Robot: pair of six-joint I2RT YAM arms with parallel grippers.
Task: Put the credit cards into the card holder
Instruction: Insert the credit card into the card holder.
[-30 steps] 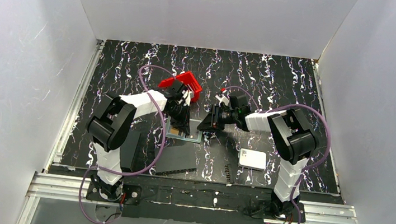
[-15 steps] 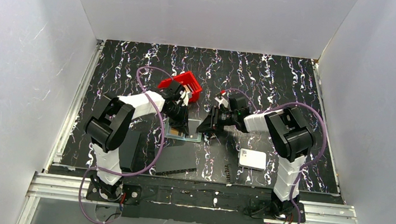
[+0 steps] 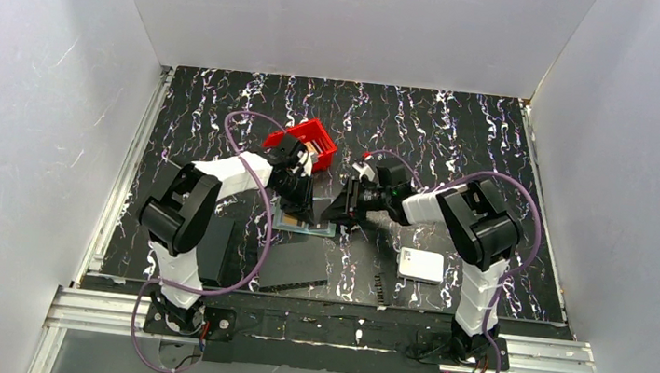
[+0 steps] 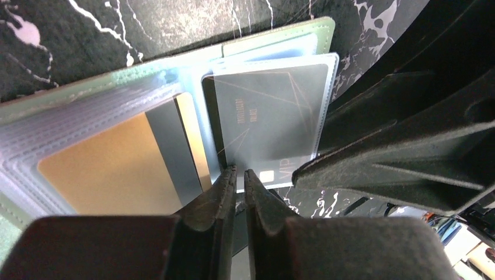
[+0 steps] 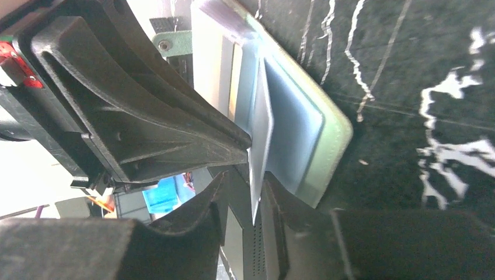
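Operator: Status of the loading; where is the card holder (image 4: 315,28)?

Technician: It lies opened flat on the surface (image 3: 454,135), midway between the two arms, with its clear pockets facing up. A tan card (image 4: 105,175) sits fully inside a pocket on one half; count that one as loaded. A grey card (image 4: 268,116) is in a clear leaf on the other half; its near edge sticks out past the mouth of the leaf, so it is judged only partly seated.

Operator: State of the jaws?

Technician: The left jaws are pressed almost together, tips at the protruding edge of the grey card; whether they nip that edge or only butt against it cannot be told. The right jaws stand partly spread astride the free edge of the clear leaf; the leaf rests against one finger and does not look clamped.

Operator: Remaining work?

Technician: Seat the grey card fully; that is the step in hand, by my reading. After that, check the red bin (image 3: 308,137) behind the left arm; something tan shows in it, too small to identify, and it may be further cards. The white box (image 3: 420,264) near the right arm plays no part.
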